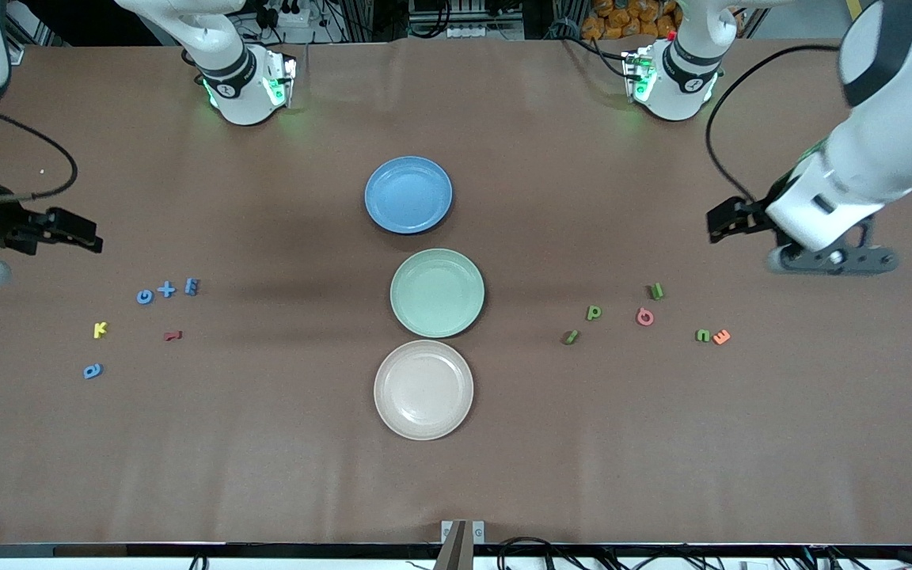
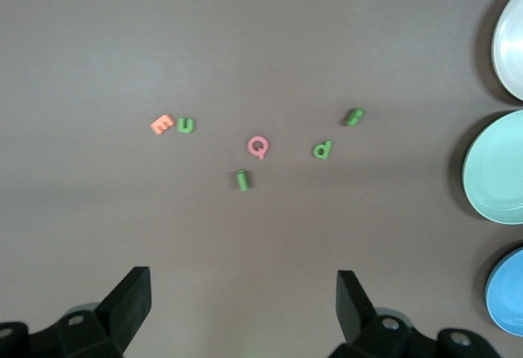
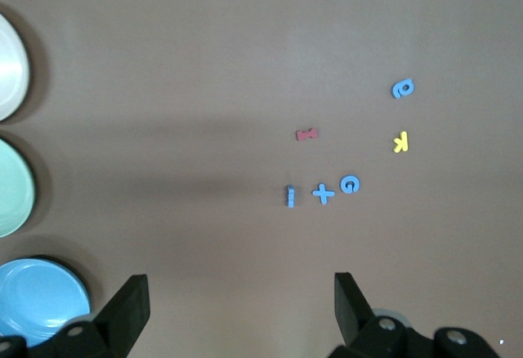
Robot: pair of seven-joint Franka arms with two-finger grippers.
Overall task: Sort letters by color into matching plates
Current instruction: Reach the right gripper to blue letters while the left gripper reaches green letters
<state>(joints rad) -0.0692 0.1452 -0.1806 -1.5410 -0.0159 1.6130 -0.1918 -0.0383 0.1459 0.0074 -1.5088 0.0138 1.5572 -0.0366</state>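
Three plates stand in a row at mid-table: the blue plate (image 1: pixel 408 194) farthest from the front camera, then the pale green plate (image 1: pixel 437 292). Several blue letters (image 1: pixel 166 290) lie toward the right arm's end, one more (image 1: pixel 93 370) nearer the camera. Several green letters (image 1: pixel 594 313) are scattered toward the left arm's end. My right gripper (image 1: pixel 80 233) hangs open and empty over bare table by the blue letters (image 3: pixel 323 194). My left gripper (image 1: pixel 721 222) hangs open and empty by the green letters (image 2: pixel 323 149).
A beige plate (image 1: pixel 423 389) sits nearest the camera in the row. A yellow letter (image 1: pixel 100 330) and a dark red one (image 1: pixel 172 336) lie among the blue letters. A pink letter (image 1: pixel 644 317) and an orange one (image 1: pixel 721 336) lie among the green.
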